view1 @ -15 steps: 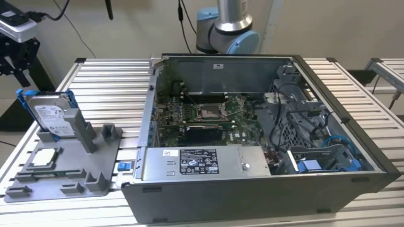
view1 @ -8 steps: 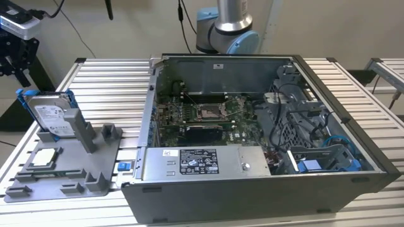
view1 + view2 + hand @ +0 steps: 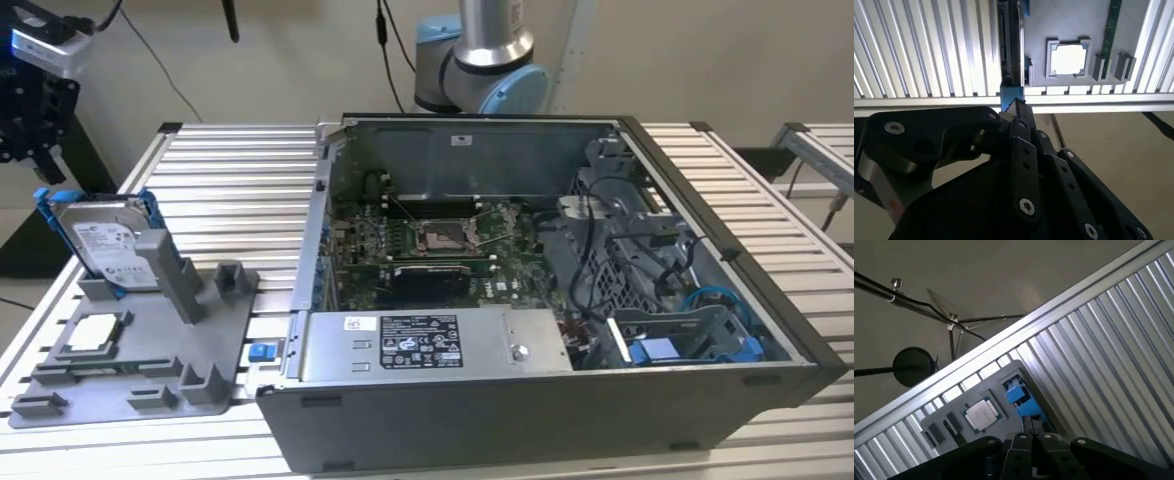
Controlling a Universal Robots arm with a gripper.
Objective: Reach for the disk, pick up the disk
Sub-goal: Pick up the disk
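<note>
Black gripper [image 3: 1013,106] just above upright disk [image 3: 1010,50], clenched

You'll find no print you can read. The disk [image 3: 96,214] carries a white label [image 3: 107,245], and the power supply box [image 3: 537,346] 2 stickers [image 3: 420,342], all illegible.
</note>
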